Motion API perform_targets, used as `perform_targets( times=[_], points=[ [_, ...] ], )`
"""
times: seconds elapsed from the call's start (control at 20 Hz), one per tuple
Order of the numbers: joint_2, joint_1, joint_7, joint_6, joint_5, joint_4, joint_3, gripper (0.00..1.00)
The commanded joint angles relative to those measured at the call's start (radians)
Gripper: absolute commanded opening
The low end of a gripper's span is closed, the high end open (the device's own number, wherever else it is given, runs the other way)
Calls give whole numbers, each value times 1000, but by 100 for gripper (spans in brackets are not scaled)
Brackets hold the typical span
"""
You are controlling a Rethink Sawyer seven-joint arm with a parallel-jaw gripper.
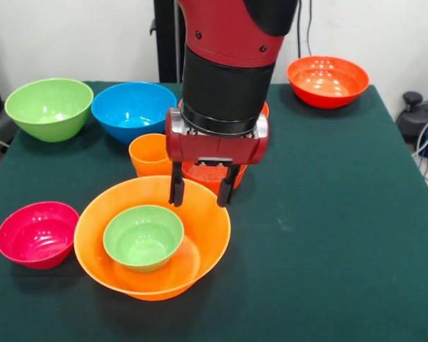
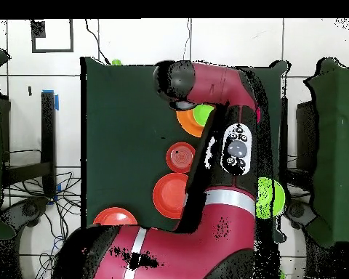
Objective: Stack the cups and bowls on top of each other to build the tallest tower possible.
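Observation:
The largest orange bowl [image 1: 192,267] [image 2: 186,120] sits near the front of the table with a small green bowl [image 1: 143,236] [image 2: 201,114] upright inside it. My gripper [image 1: 200,192] hangs open just above this bowl's far rim, with nothing between its fingers. In the overhead view the arm partly hides it. An orange cup [image 1: 149,153] stands upright just behind the bowl, to the left of the gripper. A small red-orange bowl [image 1: 211,175] [image 2: 181,156] stands right behind the gripper, partly hidden by it. No green cup shows.
A large green bowl [image 1: 48,107] [image 2: 269,197] and a blue bowl [image 1: 133,110] stand at the back left. A pink bowl [image 1: 37,234] sits front left. Red-orange bowls rest at the back right [image 1: 327,80] [image 2: 115,216] and behind the arm [image 2: 170,195].

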Motion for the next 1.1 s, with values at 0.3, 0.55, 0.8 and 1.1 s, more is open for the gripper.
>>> perform_targets(
  times=[0.3, 0.55, 0.8, 1.1],
  points=[
    [-115, -72, 31, -30, 27, 311, 100, 100],
    [-226, -59, 68, -100, 15, 533, 71, 100],
    [-275, -104, 71, -283, 1, 765, 109, 100],
    [-267, -135, 86, -452, -41, 922, 129, 100]
  ],
)
